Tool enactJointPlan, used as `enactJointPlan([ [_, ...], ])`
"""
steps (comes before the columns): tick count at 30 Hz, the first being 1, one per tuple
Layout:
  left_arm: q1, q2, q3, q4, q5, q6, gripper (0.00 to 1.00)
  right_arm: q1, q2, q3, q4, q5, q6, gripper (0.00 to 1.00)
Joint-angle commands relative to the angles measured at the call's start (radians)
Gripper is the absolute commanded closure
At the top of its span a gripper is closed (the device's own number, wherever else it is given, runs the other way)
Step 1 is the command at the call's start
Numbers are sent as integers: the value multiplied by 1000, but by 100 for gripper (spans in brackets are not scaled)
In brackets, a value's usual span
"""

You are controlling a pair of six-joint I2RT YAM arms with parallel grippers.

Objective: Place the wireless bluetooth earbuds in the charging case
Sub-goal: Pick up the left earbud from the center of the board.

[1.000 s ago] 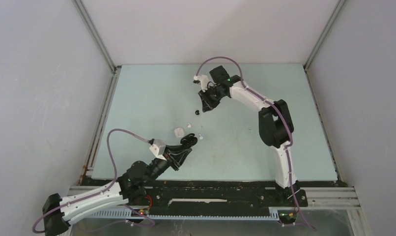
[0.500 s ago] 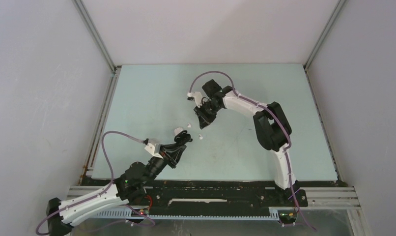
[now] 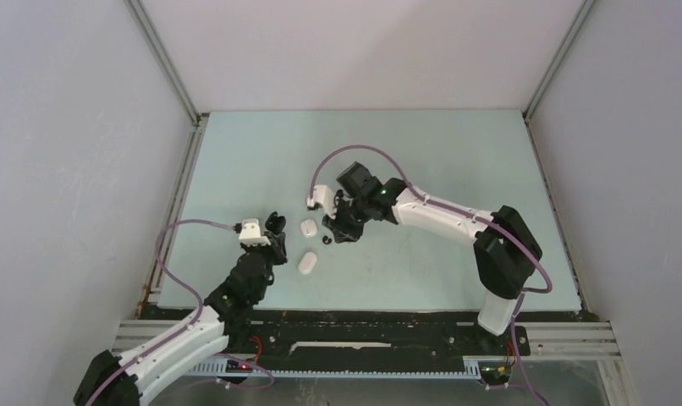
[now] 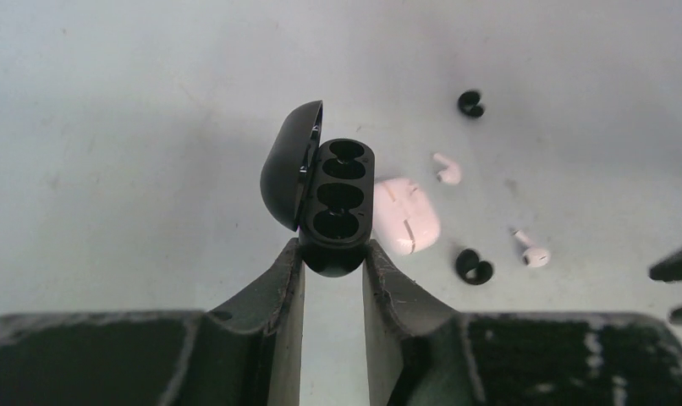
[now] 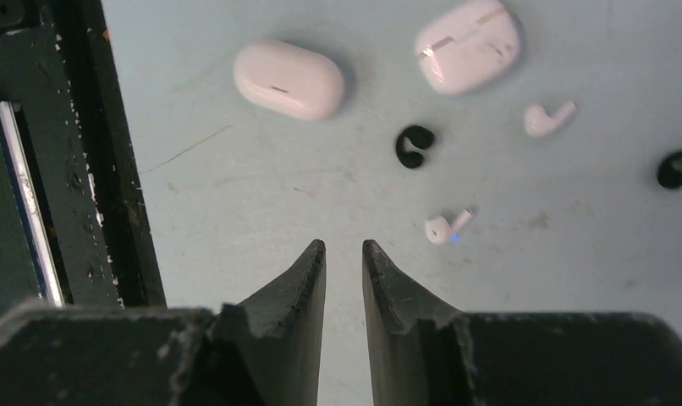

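Well, our left gripper (image 4: 332, 269) clamped the open black case (image 4: 341, 196); our right gripper (image 5: 344, 256) hung parted, empty, near loose earbuds (image 5: 447, 227) on the table (image 5: 236, 220). We feared a pinch on such rounded buds flicking one away.

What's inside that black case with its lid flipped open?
The black case shows a row of dark hollows, with no earbud visible in them; their depths are too dark to see. Its lower end is hidden between the jaws.
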Motion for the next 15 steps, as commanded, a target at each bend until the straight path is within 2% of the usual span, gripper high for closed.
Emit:
enactJointPlan([
  [1,54,117,35,144,92,-22,100,73,39,-8,91,109,-62,74],
  [8,70,29,-61,228,126,15,100,112,149,71,96,151,-42,73],
  [15,72,38,-56,236,150,30,100,116,233,152,80,152,-29,74],
])
